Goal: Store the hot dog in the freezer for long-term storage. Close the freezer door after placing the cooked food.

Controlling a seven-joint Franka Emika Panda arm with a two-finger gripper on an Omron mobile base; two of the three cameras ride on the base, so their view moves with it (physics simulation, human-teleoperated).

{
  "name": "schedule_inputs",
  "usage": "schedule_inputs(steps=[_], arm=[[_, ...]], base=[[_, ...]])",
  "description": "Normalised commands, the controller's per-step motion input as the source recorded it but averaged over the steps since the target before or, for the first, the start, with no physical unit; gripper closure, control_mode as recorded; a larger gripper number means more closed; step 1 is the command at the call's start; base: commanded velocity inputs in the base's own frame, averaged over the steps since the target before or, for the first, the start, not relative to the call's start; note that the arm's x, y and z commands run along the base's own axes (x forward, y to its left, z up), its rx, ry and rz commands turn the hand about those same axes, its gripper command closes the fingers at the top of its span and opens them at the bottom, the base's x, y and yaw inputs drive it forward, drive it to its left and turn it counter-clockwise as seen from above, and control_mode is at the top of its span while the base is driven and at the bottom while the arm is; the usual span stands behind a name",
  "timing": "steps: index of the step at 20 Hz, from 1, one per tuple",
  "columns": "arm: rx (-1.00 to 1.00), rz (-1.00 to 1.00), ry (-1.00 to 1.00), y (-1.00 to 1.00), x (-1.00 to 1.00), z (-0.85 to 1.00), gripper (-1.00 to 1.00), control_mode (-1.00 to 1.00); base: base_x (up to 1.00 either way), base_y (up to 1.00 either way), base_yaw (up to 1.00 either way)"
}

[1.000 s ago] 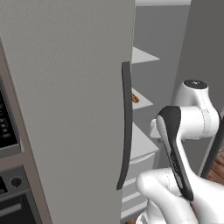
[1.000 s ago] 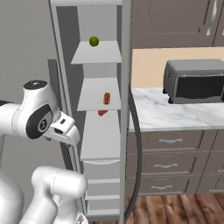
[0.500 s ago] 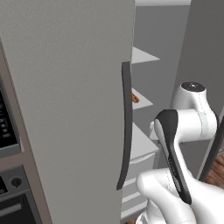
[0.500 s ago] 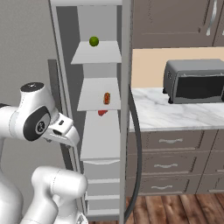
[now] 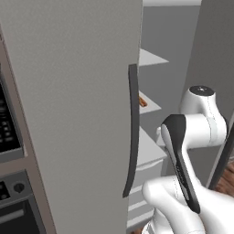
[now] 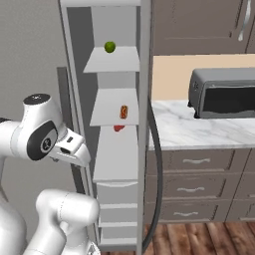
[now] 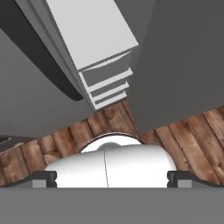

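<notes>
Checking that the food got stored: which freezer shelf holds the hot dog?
The second white shelf from the top holds the hot dog; the top shelf carries a green ball.

- The white Franka arm with dark joints [image 6: 42, 139] is folded, elbow raised.
- Its wrist slants downward.
- The two-finger gripper [image 7: 111, 179] points at the floor, finger tips far apart.

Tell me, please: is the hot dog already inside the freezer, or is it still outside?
Inside. The hot dog lies on a white inner shelf of the freezer, whose interior stands open, with a green ball on the shelf above.
</notes>
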Motion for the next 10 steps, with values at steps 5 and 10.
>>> schedule_inputs(steps=[5, 10], arm=[[0.0, 0.0, 0.0, 0.0, 0.0, 0.0, -1.0, 1.0], [0.0, 0.0, 0.0, 0.0, 0.0, 0.0, -1.0, 1.0]], base=[[-0.56, 0.0, 0.1], [-0.52, -0.16, 0.13]])
